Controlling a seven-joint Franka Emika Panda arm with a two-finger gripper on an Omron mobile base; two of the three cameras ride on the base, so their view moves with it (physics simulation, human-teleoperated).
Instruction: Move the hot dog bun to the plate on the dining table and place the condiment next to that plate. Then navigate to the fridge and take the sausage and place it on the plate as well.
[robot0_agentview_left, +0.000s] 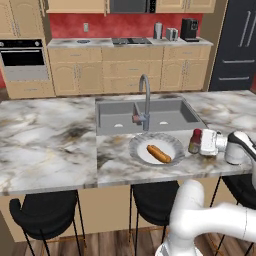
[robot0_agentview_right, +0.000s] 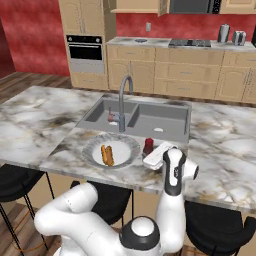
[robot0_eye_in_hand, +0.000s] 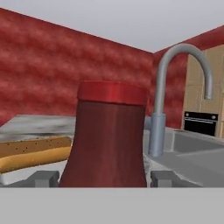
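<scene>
Dining table: we are working at the long island with the white-grey veined marble top, its inset grey sink and arched steel tap sitting just behind our work spot.
Plate: the large round plate with white centre and greyish glassy rim is lying near the front edge, in front of the sink, within easy reach of the arm.
Hot dog bun: the small elongated orange-brown roll is resting on the plate's white centre, so we are judging that part of the task done.
Condiment: the small dark-red bottle with a bright red cap is standing upright on the marble just beside the plate's rim, as the task asks.
Gripper: our two-finger gripper is reaching in level from the side; the finger tips are standing wide on either side of the bottle's base with a visible gap, so we are judging the bottle let go, not gripped.
</scene>
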